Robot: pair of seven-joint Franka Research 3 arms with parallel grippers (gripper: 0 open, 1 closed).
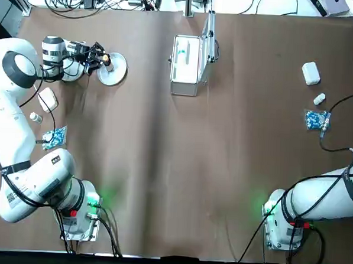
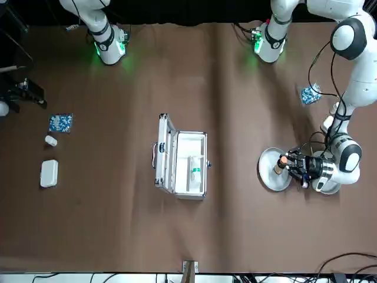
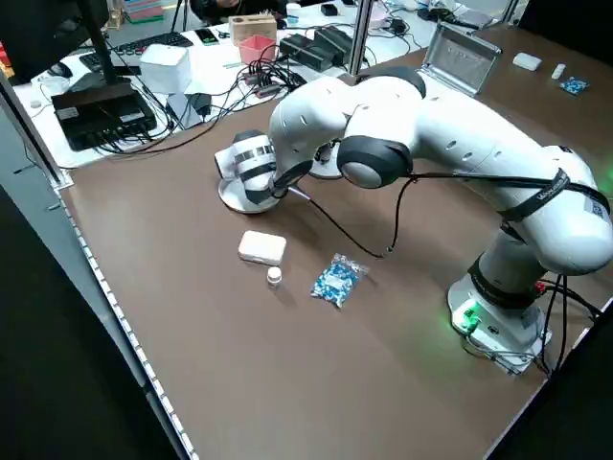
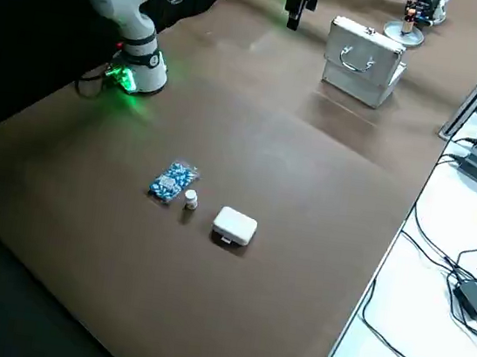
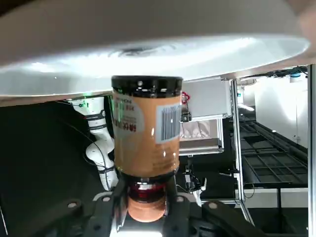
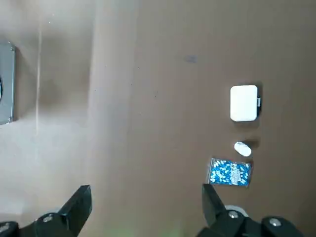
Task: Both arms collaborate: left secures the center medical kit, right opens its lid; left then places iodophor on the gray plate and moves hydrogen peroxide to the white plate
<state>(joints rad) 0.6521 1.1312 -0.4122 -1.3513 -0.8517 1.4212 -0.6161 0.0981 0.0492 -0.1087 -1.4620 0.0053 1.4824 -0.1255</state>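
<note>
A: So here's the left end effector (image 5: pixel 146 202), at the right of the front view, and it has the iodophor (image 5: pixel 146 128)!

B: Gripped by the cap end, fingers narrow around it. That leaves the broad base free to meet the plate, I'd say.

A: And it's at the rimmed gray plate (image 2: pixel 272 171), bottle upright or near it. Is it down?

B: I can't tell whether the base touches. Looks like the placing step, and letting go too early could tip it.

A: Where's the hydrogen peroxide (image 2: pixel 195 168)?

B: Inside the open medical kit (image 2: pixel 189 141), in the middle of the front view. The lid (image 2: pixel 166 154) stands up off to one side, so the bottle sits exposed, handy for a reach from above.

A: And its target, the white plate (image 2: pixel 328 188)?

B: Lower right of the front view, partly hidden beneath the left arm.

A: The right end effector (image 6: pixel 147 202)?

B: Upper left of the front view, well apart from the kit, fingers wide, nothing between them. Its lid job looks done.
</note>
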